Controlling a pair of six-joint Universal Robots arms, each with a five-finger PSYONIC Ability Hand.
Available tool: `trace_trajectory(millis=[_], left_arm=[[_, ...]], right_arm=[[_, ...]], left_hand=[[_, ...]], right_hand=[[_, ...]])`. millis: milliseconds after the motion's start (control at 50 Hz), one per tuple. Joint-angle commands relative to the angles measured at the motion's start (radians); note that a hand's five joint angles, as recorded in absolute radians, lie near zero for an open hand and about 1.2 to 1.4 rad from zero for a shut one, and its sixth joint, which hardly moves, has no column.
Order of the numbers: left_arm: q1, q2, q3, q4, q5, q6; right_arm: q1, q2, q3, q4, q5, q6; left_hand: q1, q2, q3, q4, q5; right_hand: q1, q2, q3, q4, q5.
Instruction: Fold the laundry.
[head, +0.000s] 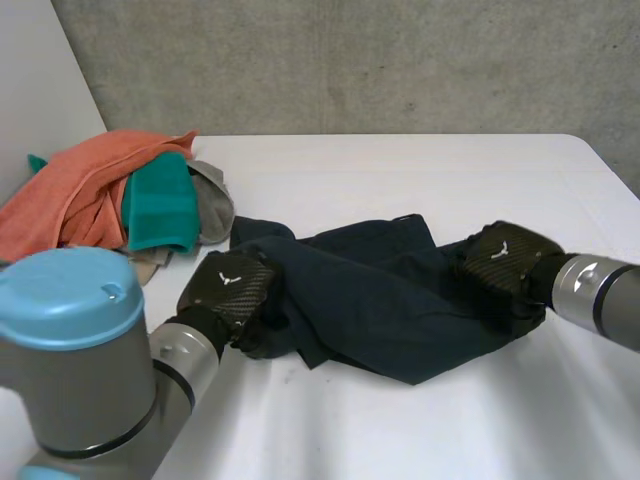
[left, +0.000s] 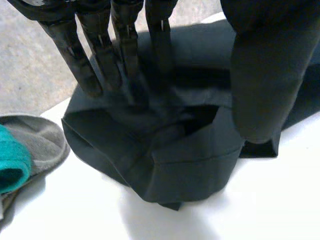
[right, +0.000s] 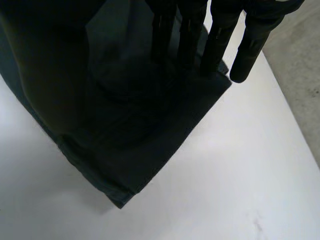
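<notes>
The white desk carries a dark navy garment, crumpled across its middle. At the desk's far left edge lies a heap: an orange towel, a teal cloth and a grey cloth. The left hand rests on the garment's left end, fingers straight and pressing the fabric, grasping nothing. The right hand lies on the right end, fingers straight near a corner, likewise released.

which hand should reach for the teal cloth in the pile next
Left, likely. The left hand rests on the end of the dark garment nearest the pile, with the teal cloth just beyond it; the right hand is on the opposite end, farther off.
</notes>
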Motion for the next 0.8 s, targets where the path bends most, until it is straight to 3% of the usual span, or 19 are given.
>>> trace_trajectory(millis=[20,100,120,200,320,360,440,560,660,800], left_arm=[[0.007,-0.133,0.099,0.008,0.005,0.004],[-0.001,-0.206,0.168,0.016,0.014,0.004],[-0.002,-0.219,0.181,0.019,0.017,0.004],[-0.008,-0.257,0.216,0.027,0.042,0.003],[-0.048,-0.294,0.253,0.053,0.057,0.003],[-0.048,-0.300,0.260,0.070,0.053,0.004],[-0.050,-0.297,0.270,0.085,0.036,0.015],[-0.048,-0.227,0.276,0.064,-0.001,0.022],[-0.042,0.003,0.244,0.013,-0.004,0.056],[-0.030,0.259,0.250,-0.050,0.008,0.070]], right_arm=[[-0.002,0.023,0.068,-0.138,0.007,0.009],[-0.003,0.024,0.106,-0.188,0.009,0.009],[-0.003,0.026,0.115,-0.201,0.007,0.009],[-0.008,0.026,0.140,-0.237,0.009,0.013],[-0.034,0.024,0.160,-0.252,0.017,0.017],[-0.042,0.024,0.166,-0.254,0.021,0.017],[-0.048,0.023,0.166,-0.254,0.038,0.020],[-0.066,-0.029,0.120,-0.244,0.115,0.023],[-0.077,-0.144,0.056,-0.200,0.158,0.025],[-0.080,-0.330,-0.075,-0.047,0.152,0.097]], left_hand=[[-0.073,-0.085,-0.088,-0.076,-0.074],[-0.111,-0.123,-0.127,-0.115,-0.112],[-0.109,-0.120,-0.124,-0.112,-0.109],[-0.088,-0.100,-0.103,-0.091,-0.089],[0.228,0.217,0.213,0.225,0.228],[0.594,0.582,0.579,0.591,0.593],[0.936,0.924,0.920,0.933,0.935],[0.936,0.925,0.921,0.933,0.935],[0.936,0.925,0.921,0.933,0.935],[0.936,0.925,0.921,0.933,0.935]], right_hand=[[0.048,0.060,0.055,0.062,0.087],[0.315,0.327,0.322,0.329,0.353],[0.574,0.586,0.581,0.588,0.613],[0.927,0.940,0.934,0.942,0.966],[0.928,0.940,0.935,0.942,0.967],[0.928,0.940,0.935,0.942,0.967],[0.928,0.940,0.935,0.942,0.967],[0.928,0.940,0.935,0.942,0.967],[0.928,0.940,0.935,0.942,0.967],[0.928,0.940,0.935,0.942,0.967]])
